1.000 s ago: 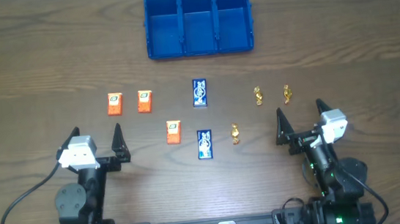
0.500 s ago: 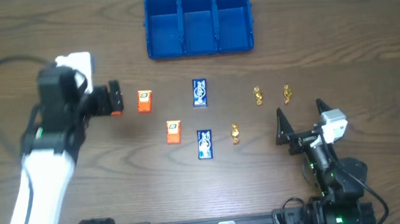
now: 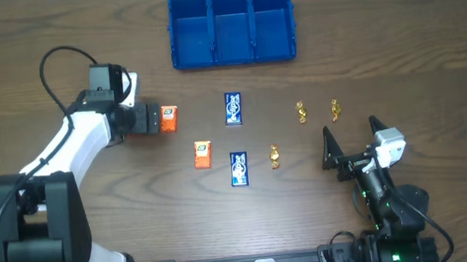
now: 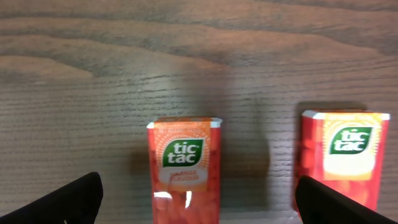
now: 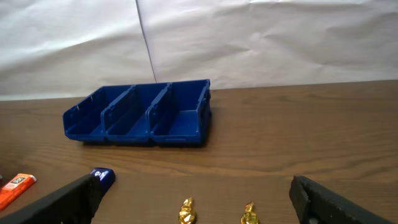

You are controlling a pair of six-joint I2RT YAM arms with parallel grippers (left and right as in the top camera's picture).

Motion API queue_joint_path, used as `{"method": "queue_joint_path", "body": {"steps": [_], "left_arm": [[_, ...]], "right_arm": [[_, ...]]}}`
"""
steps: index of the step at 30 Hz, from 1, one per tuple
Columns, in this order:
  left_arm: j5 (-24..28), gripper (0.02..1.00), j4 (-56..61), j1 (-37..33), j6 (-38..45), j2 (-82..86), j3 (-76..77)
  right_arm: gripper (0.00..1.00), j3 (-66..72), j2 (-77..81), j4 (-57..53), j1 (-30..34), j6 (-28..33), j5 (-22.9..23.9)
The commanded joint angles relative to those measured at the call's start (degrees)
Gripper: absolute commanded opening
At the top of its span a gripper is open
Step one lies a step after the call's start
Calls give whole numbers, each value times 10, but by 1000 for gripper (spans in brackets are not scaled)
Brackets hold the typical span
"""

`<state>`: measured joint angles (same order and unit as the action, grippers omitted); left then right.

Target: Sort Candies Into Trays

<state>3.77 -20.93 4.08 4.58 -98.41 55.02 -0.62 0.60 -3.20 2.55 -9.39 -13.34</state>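
My left gripper (image 4: 196, 182) is open wide. An orange candy box (image 4: 185, 165) lies on the counter (image 4: 186, 62) between its fingers. The box has a green label with white letters, and its lower end is cut off. A second orange box (image 4: 343, 155) lies just beside it.

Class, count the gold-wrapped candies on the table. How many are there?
3. Two gold-wrapped candies lie side by side, right of the upper blue packet; the third lies just right of the lower blue packet. None looks hidden.

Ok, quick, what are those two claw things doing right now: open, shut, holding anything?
Left gripper: open around an orange rectangular plastic candy box, not gripping it.
Right gripper: open, holding nothing.
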Motion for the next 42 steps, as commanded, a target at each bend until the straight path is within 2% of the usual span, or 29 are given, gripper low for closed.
{"method": "queue_joint_path", "body": {"steps": [1, 6, 8, 11, 15, 18, 20, 26, 31, 36, 42], "left_arm": [[3, 993, 6, -12, 10, -25, 10], [3, 932, 11, -19, 12, -47, 10], [3, 838, 15, -19, 12, -51, 10], [3, 623, 16, -19, 12, -51, 10], [3, 428, 17, -19, 12, -51, 10], [3, 301, 17, -19, 10, -51, 10], [4, 251, 15, -19, 0, -47, 14], [-6, 224, -94, 10, -58, 25, 124], [-79, 229, -185, 89, -115, 34, 321], [-104, 242, -192, 154, -131, -49, 485], [-85, 248, -194, 179, -169, -216, 611]], "right_arm": [[1000, 2, -4, -1, 2, 5, -3], [998, 2, -4, -1, 2, 5, -3], [998, 2, -4, -1, 2, 5, -3], [1000, 2, -4, -1, 2, 5, -3], [1000, 2, -4, -1, 2, 5, -3], [1000, 2, -4, -1, 2, 5, -3], [1000, 2, -4, -1, 2, 5, -3], [998, 2, -4, -1, 2, 5, -3], [1000, 2, -4, -1, 2, 5, -3], [998, 2, -4, -1, 2, 5, -3], [1000, 2, -4, -1, 2, 5, -3]]}}
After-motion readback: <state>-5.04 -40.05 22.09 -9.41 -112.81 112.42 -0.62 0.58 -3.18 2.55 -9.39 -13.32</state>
